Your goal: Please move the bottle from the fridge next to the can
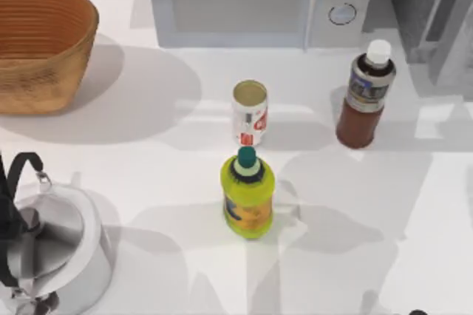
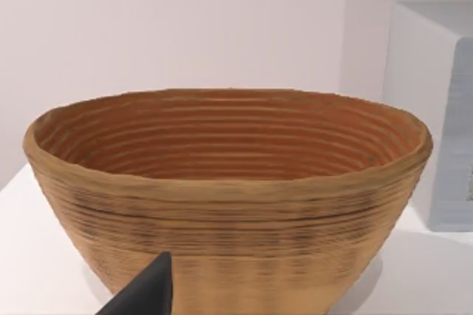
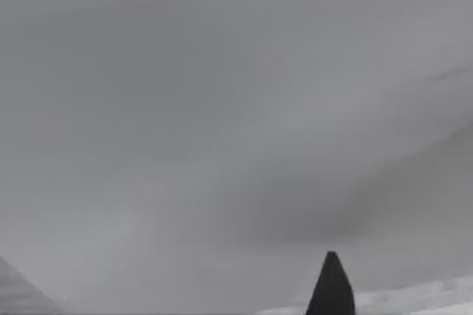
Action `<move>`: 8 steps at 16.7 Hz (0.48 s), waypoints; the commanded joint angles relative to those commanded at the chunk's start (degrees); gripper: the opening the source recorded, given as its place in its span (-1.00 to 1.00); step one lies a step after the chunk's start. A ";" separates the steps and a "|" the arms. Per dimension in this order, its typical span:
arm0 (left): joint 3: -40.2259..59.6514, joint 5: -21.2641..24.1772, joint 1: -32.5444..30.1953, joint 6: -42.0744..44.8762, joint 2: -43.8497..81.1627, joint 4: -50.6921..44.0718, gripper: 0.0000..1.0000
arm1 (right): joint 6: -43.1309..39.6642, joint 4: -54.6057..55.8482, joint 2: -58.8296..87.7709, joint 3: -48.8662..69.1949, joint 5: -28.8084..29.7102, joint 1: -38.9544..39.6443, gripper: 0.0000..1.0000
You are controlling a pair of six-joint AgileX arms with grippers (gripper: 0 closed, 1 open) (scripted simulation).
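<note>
Reddish-brown bottle stands upright right of the can; neither hand's opening can be told.

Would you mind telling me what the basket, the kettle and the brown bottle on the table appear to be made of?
The basket looks like woven wicker or coiled fibre, matt tan, judging by its ridged horizontal bands. The kettle seems to be polished metal, given its silvery sheen, with a dark handle. The brown bottle is probably plastic or glass, with a white cap and a silver-grey label.
</note>
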 joint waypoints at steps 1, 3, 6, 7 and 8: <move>0.00 0.00 0.00 0.00 0.00 0.00 1.00 | 1.93 1.12 -0.85 -0.97 2.21 2.32 1.00; 0.00 0.00 0.00 0.00 0.00 0.00 1.00 | 4.49 2.62 -2.06 -2.27 4.98 5.15 1.00; 0.00 0.00 0.00 0.00 0.00 0.00 1.00 | 5.00 2.92 -2.31 -2.53 5.50 5.68 1.00; 0.00 0.00 0.00 0.00 0.00 0.00 1.00 | 5.00 2.92 -2.31 -2.53 5.50 5.68 1.00; 0.00 0.00 0.00 0.00 0.00 0.00 1.00 | 4.72 2.72 -2.02 -2.74 5.80 4.75 1.00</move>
